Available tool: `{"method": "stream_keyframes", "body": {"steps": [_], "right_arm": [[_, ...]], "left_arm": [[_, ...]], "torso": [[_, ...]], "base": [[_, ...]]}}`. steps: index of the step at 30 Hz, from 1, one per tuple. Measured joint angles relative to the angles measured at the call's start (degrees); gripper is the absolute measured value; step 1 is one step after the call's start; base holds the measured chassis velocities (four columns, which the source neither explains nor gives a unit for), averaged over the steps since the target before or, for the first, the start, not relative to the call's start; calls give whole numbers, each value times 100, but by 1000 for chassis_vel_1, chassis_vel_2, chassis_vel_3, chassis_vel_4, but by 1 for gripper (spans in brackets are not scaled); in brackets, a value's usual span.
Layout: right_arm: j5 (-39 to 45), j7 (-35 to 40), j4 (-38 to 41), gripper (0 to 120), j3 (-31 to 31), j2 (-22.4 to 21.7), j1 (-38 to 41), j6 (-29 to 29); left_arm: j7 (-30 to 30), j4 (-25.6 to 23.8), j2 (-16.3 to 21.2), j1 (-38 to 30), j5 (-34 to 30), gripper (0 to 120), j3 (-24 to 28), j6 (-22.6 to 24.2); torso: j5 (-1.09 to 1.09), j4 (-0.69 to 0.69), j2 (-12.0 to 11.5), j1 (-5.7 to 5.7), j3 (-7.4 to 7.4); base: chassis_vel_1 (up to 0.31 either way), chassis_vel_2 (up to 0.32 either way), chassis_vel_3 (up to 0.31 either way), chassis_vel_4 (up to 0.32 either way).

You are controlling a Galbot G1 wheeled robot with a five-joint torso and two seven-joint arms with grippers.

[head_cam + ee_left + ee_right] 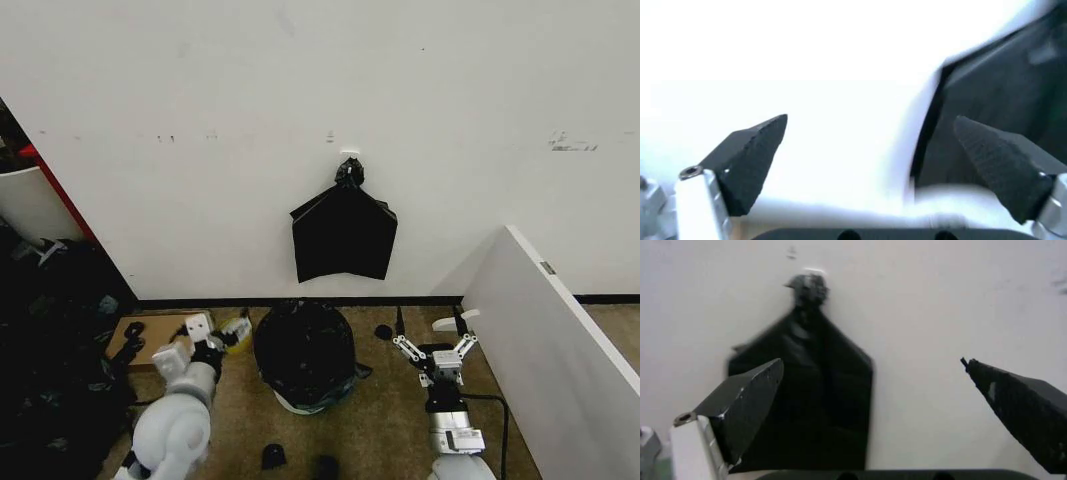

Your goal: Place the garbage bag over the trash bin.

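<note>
The garbage bag (304, 352) is draped over the trash bin (300, 402), which stands on the floor close in front of the wall; its glossy black plastic covers the bin's mouth and upper sides, and only a pale strip of the bin shows low down under the bag's hem. On the wall above the bin hangs a flat black bag with a knotted top (344, 236), which is a different thing and should be left alone. To the right of the bin the right gripper (436, 347) is held with its jaws spread wide and nothing between them; to the left of the bin the left gripper (193, 342) is likewise open and empty, its dark fingertips (750, 157) well apart. To finish well, I judge each gripper should catch the bag's edge on its own side of the bin and draw it down evenly, so the rim is wrapped all round and the thin plastic neither tears nor slips back in. A white board (560, 330) leans to the right of the bin, and a cardboard box (140, 338) lies to its left. No brand, label or writing can be read anywhere.
</note>
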Motion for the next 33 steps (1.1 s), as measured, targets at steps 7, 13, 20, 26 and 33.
{"method": "stream_keyframes", "body": {"steps": [7,13,20,26,33], "right_arm": [[485,-966,118,100,740,77,-29,-618],[381,-1542,173,100,1272,385,-71,-888],[407,-1525,528,100,1268,786,-341,-959],[352,-1520,668,100,1243,825,-497,-953],[236,-1510,697,100,1168,755,-620,-866]], "left_arm": [[1167,110,-247,681,1295,100,-116,-2139],[1109,132,-453,823,1090,100,-141,-2111],[1151,184,-384,821,646,100,-153,-1888],[1159,162,-422,757,516,100,-134,-1785],[1192,75,-502,807,527,100,-147,-1796]], "torso": [[0,1,-1,0,0],[0,-4,-1,0,0],[-3,-3,-1,0,0],[-3,-2,-1,0,0],[-1,-1,-1,0,0]], "base": [[0,0,0,0],[0,0,0,0],[0,0,0,0],[0,0,0,0],[0,0,0,0]]}}
